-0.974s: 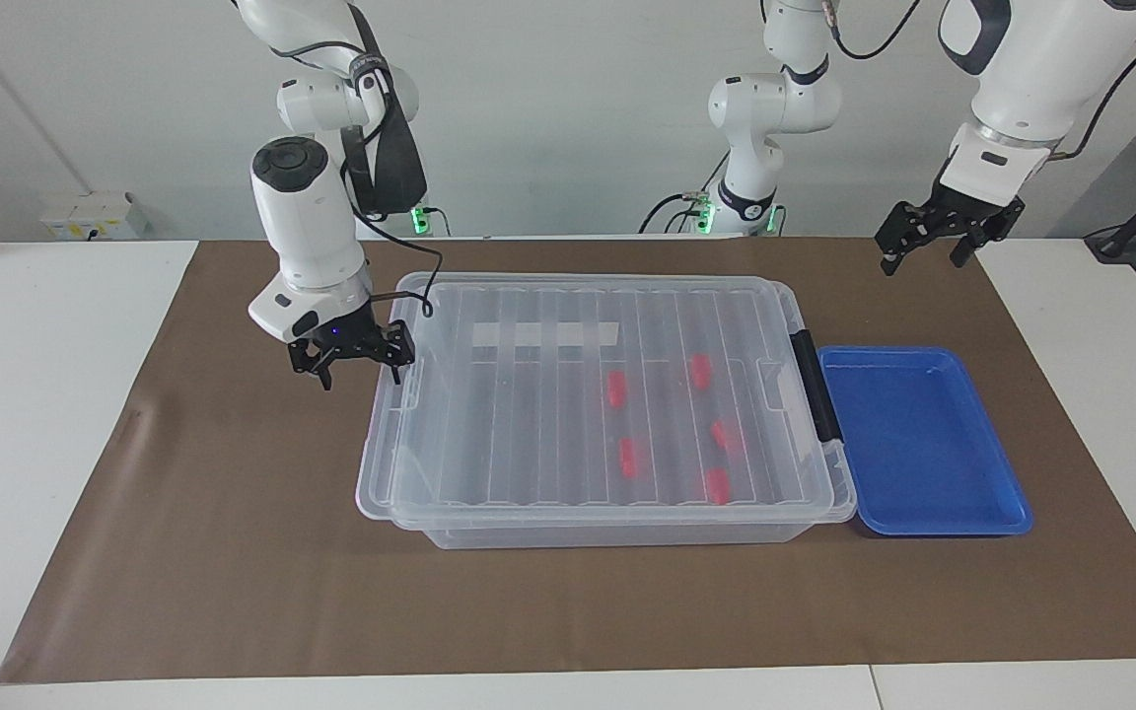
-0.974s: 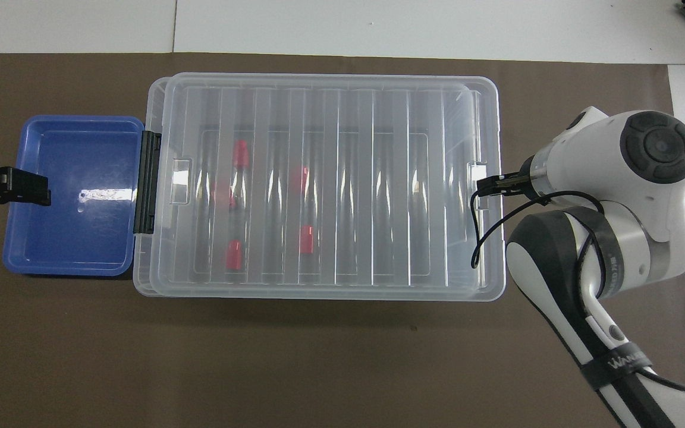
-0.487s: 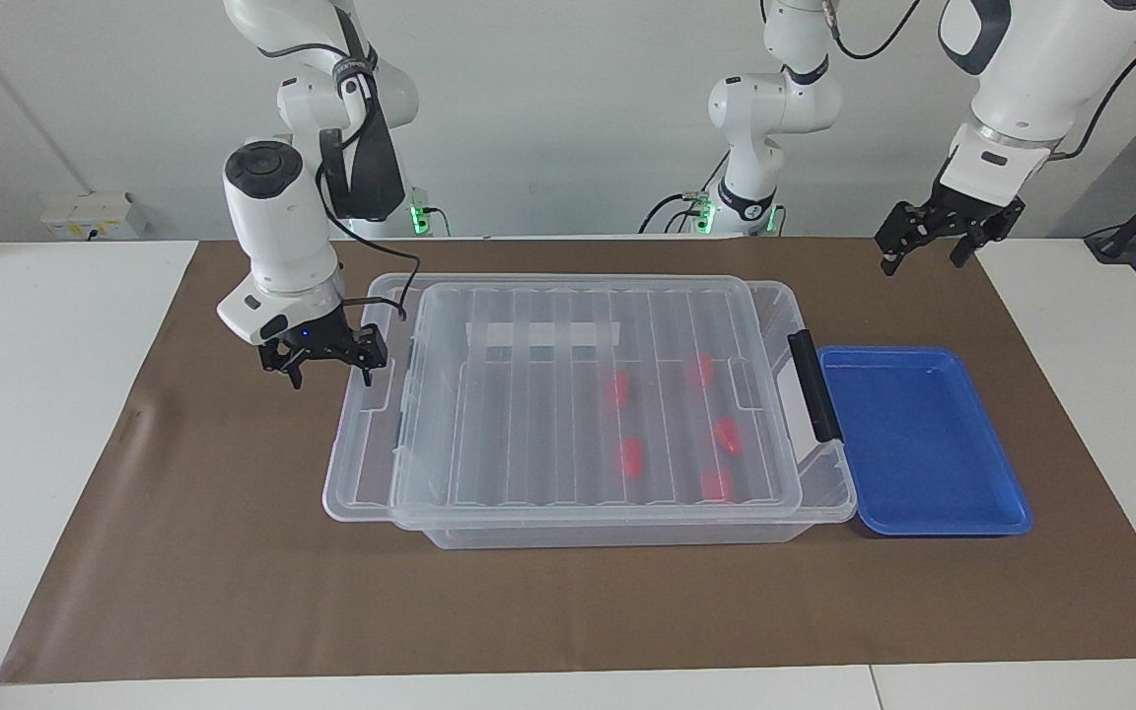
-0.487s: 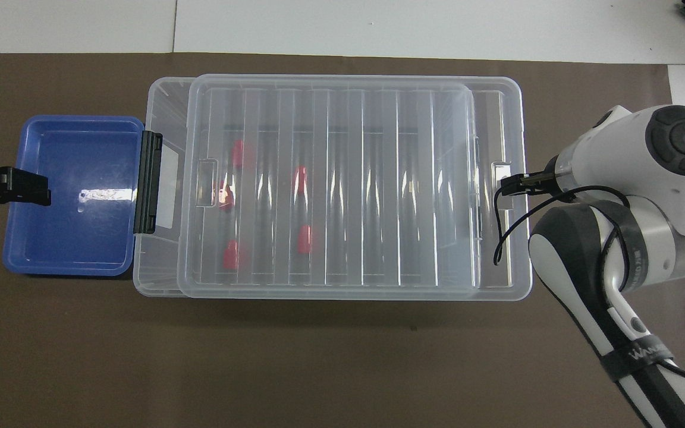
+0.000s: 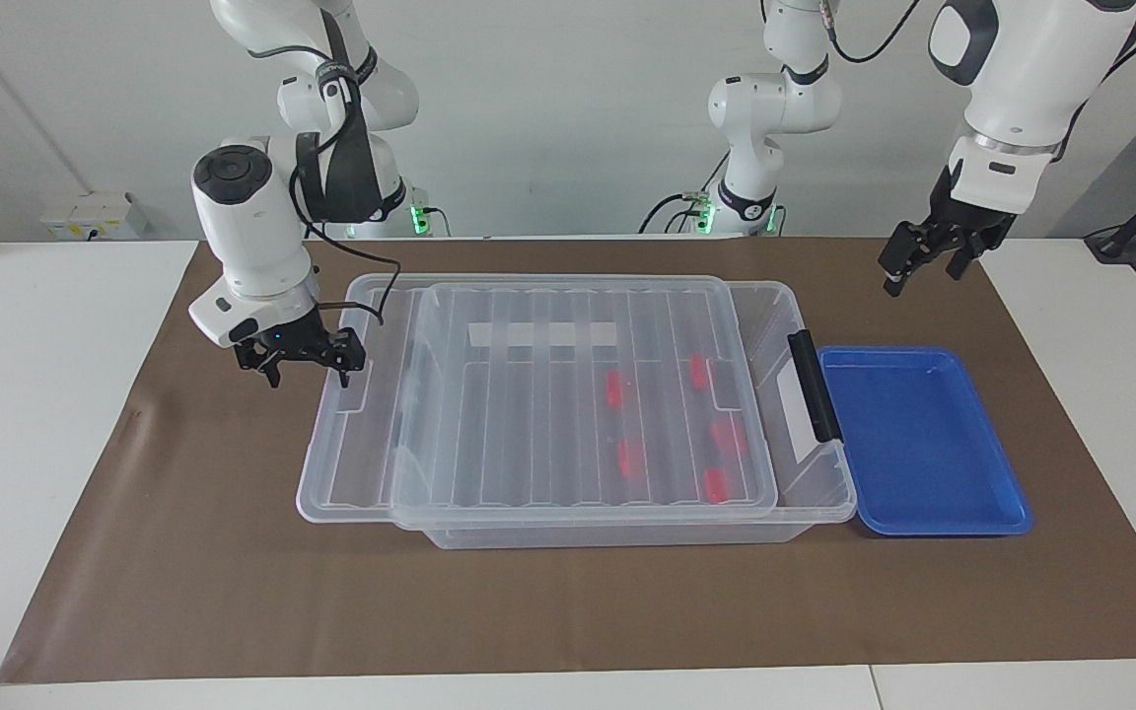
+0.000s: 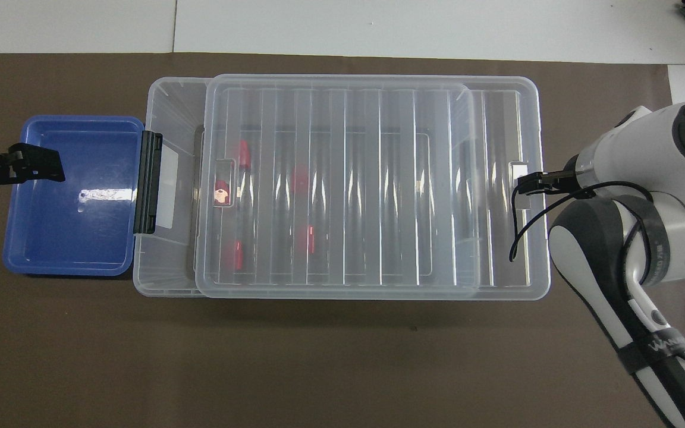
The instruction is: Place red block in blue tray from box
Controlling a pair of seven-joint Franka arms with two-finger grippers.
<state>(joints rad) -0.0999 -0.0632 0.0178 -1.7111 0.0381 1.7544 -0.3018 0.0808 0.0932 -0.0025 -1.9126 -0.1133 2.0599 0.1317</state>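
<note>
The clear box [image 5: 817,490] [image 6: 170,113] stands mid-table, its black latch [image 5: 811,385] against the blue tray [image 5: 923,444] [image 6: 69,232]. Its ribbed lid [image 5: 529,434] [image 6: 348,178] lies slid toward the right arm's end and overhangs the box there. The box's tray end is uncovered. Several red blocks [image 5: 630,456] [image 6: 305,238] lie inside under the lid. My right gripper [image 5: 304,363] is open at the lid's overhanging end, one finger [image 6: 522,184] at the lid's handle slot. My left gripper [image 5: 920,264] [image 6: 33,166] hangs open and empty over the tray's edge.
A brown mat [image 5: 233,572] covers the middle of the white table, with bare mat around the box and tray. The tray holds nothing. A white socket box [image 5: 95,215] sits by the wall at the right arm's end.
My right gripper has moved toward the right arm's end and dragged the lid along, uncovering the box's tray end. My left gripper has turned slightly and stayed over the tray.
</note>
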